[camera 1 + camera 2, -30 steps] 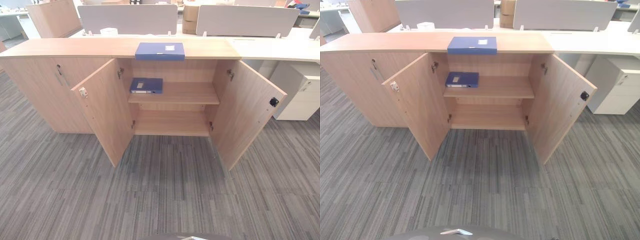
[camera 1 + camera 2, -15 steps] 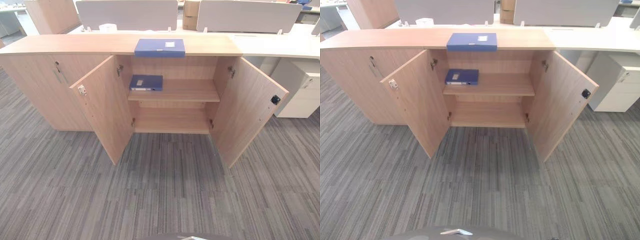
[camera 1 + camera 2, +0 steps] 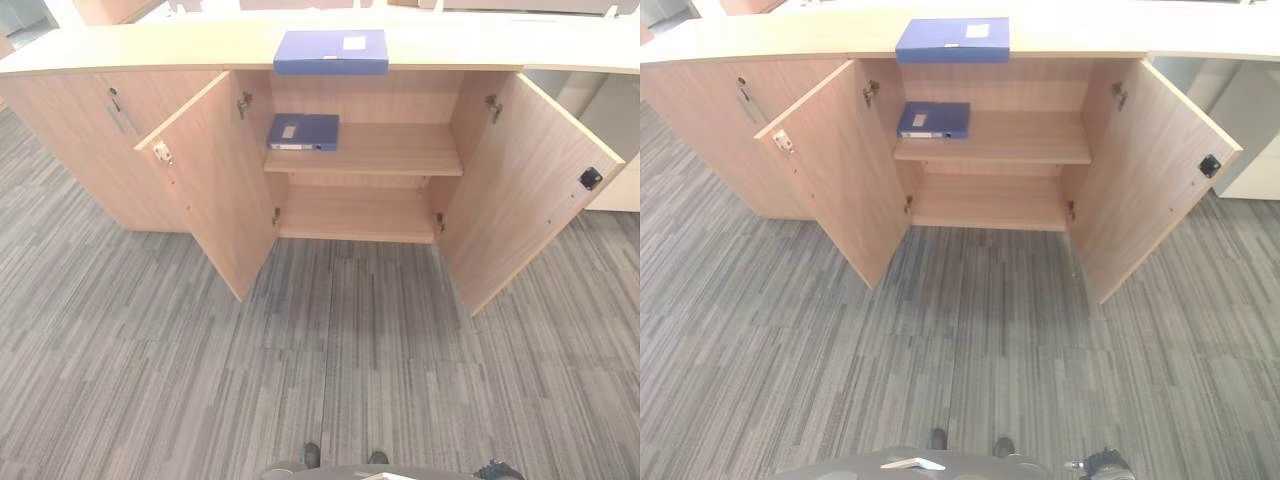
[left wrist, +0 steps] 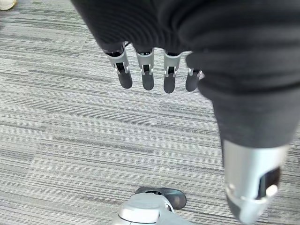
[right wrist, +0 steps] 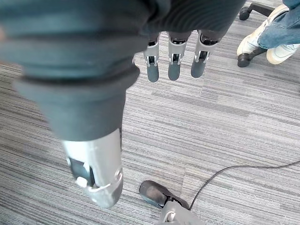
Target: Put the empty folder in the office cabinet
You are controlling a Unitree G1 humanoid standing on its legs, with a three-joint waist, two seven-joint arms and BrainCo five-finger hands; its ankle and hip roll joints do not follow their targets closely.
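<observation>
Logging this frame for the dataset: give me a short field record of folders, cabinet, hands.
top folder: blue, lying flat on the cabinet top, above the open bay
shelf folder: blue, lying flat at the left of the upper shelf
lower shelf: bare
doors: left door and right door both swung open
left hand: open, hanging over carpet, holds nothing
right hand: open, hanging over carpet, holds nothing
person: shoes by a chair base

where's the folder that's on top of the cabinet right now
The blue folder lies flat on the cabinet top, above the open compartment, directly over a second folder at the upper shelf's left end.
</observation>
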